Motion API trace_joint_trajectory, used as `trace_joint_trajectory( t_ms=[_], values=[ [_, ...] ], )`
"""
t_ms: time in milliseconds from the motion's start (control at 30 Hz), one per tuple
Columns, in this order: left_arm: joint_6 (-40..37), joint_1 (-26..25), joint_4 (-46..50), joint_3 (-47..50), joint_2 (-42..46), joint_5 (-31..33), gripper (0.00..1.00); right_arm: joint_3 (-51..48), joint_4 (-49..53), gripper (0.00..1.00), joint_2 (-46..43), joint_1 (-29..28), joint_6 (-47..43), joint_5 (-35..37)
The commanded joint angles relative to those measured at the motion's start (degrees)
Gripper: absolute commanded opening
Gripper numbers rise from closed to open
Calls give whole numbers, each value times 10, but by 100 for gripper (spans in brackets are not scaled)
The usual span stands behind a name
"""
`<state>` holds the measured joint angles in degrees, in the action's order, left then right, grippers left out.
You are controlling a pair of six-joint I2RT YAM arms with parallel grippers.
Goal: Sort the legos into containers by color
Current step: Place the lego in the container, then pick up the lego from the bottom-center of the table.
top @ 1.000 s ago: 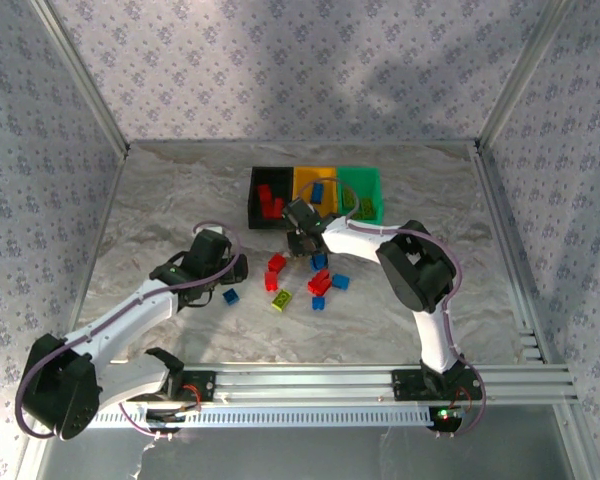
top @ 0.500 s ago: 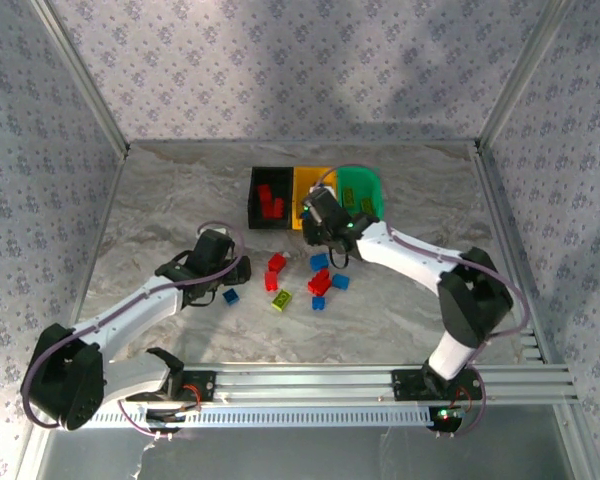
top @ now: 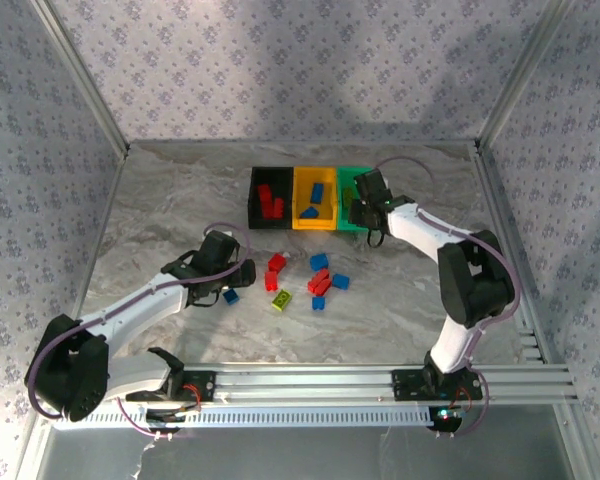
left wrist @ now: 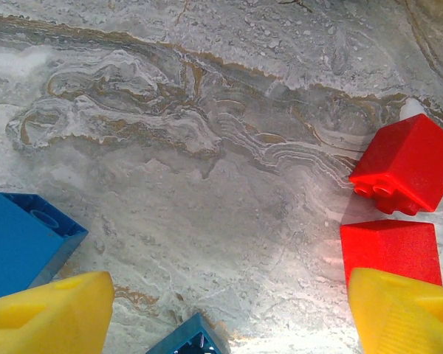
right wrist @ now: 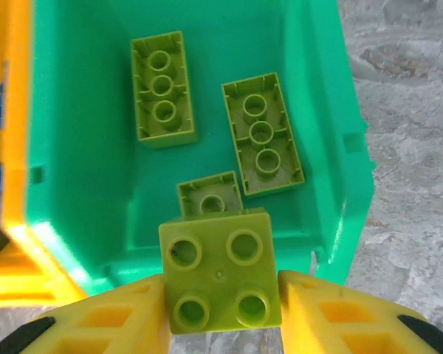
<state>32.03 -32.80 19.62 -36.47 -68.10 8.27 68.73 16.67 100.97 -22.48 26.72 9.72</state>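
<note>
Though tiny from above, the right gripper [right wrist: 220,286] in its wrist view clamps a yellow-green lego [right wrist: 220,273] over the green container [right wrist: 328,110].

Top external view: the light is even and diffuse from above, at moderate brightness. Broad soft shadows lie across the back wall [top: 300,60] at 12 o'clock, with fainter ones on the table [top: 160,200]. Detail is soft throughout. Left wrist view: bright, with a washed-out glare patch on the table at 4 o'clock beside a red brick [left wrist: 390,251]; the bottom corners blur. Right wrist view: strongly saturated. The yellow-green brick [right wrist: 218,273] at 6 o'clock is sharp, and the green bin [right wrist: 332,147] shows sheen on its rim at 4 o'clock.
</note>
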Motion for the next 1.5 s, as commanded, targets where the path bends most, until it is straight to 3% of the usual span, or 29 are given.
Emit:
trace_joint_trajectory(
  t_ms=[0,300,467,767,867,1167,1467],
  values=[
    [-2,-3,19,-24,21,-3,82,26,-1,49,-6,-2,-1,-26],
    [-5,-2,29,-16,32,5,83,-31,12,49,-75,-48,-29,-42],
    [-6,1,13,-11,20,10,83,-66,31,49,-118,-146,-67,-52],
    [-6,4,-5,-24,-23,2,83,-102,45,51,-100,-294,-156,-122],
    [-6,3,-8,-27,-32,-2,83,-88,60,54,-74,-310,-179,-155],
    [4,4,-7,-16,-11,1,83,-43,57,63,0,-352,-197,-141],
    [9,5,-1,-2,1,1,83,-28,51,72,27,-355,-196,-151]
  ],
)
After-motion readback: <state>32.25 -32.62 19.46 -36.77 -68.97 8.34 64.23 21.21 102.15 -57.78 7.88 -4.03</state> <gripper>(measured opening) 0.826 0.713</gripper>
